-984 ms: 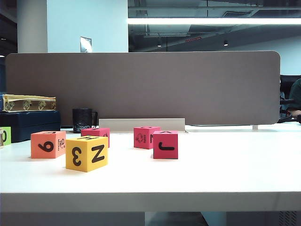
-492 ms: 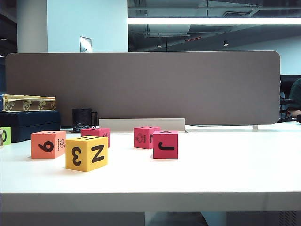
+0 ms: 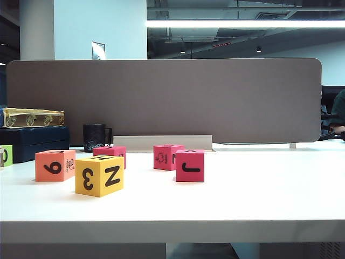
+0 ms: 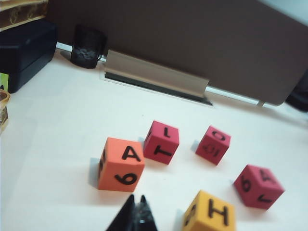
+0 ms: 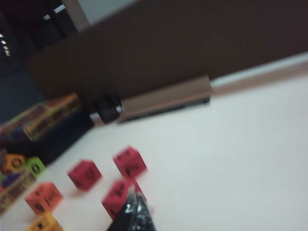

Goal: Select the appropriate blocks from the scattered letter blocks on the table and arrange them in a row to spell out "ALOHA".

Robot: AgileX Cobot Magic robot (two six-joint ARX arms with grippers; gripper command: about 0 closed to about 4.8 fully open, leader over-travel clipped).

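Note:
Five letter blocks lie scattered on the left half of the white table (image 3: 259, 189). In the exterior view they are an orange one (image 3: 55, 165), a yellow one (image 3: 99, 175) and three pink-red ones (image 3: 110, 154) (image 3: 167, 156) (image 3: 190, 165). Neither arm shows there. In the left wrist view my left gripper (image 4: 137, 201) is shut and empty, above the table just short of the orange block (image 4: 120, 164), whose top reads A. The yellow block (image 4: 210, 213) shows H. In the blurred right wrist view my right gripper (image 5: 135, 201) is shut, in front of a pink-red block (image 5: 115, 196).
A grey-brown divider panel (image 3: 161, 100) stands along the table's back edge. A black mug (image 3: 96, 137) stands before it, with dark boxes (image 3: 32, 141) and a lime-green block (image 3: 6, 155) at the far left. The thick front edge (image 3: 172, 231) faces the camera.

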